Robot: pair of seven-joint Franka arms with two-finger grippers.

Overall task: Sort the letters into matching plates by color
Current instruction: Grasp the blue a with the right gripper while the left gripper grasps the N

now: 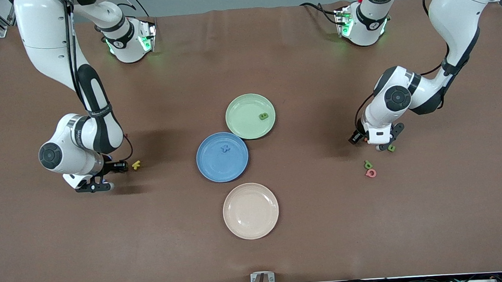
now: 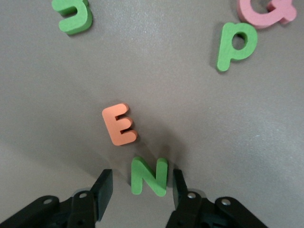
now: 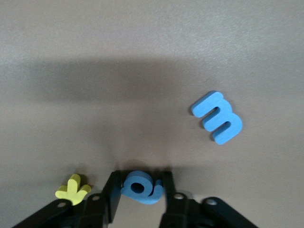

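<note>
My right gripper [image 1: 100, 174] is low at the table toward the right arm's end, open around a blue letter [image 3: 141, 186]. A blue m [image 3: 217, 118] lies apart from it. My left gripper [image 1: 377, 142] is low at the left arm's end, open, with a green N [image 2: 149, 176] lying between its fingers, touching neither. A green p [image 2: 236, 45] [image 1: 368, 164] and another green letter [image 2: 73, 15] [image 1: 391, 148] lie close by. The blue plate [image 1: 211, 169] holds one blue letter [image 1: 225, 148]. The pale green plate [image 1: 240, 111] holds one green letter [image 1: 264, 116].
A yellow K [image 1: 136, 165] lies right beside my right gripper. An orange E [image 2: 119, 124] lies just past the N, and a pink Q [image 1: 370, 173] touches the green p. A cream plate [image 1: 250, 210] sits nearer the front camera than the blue plate.
</note>
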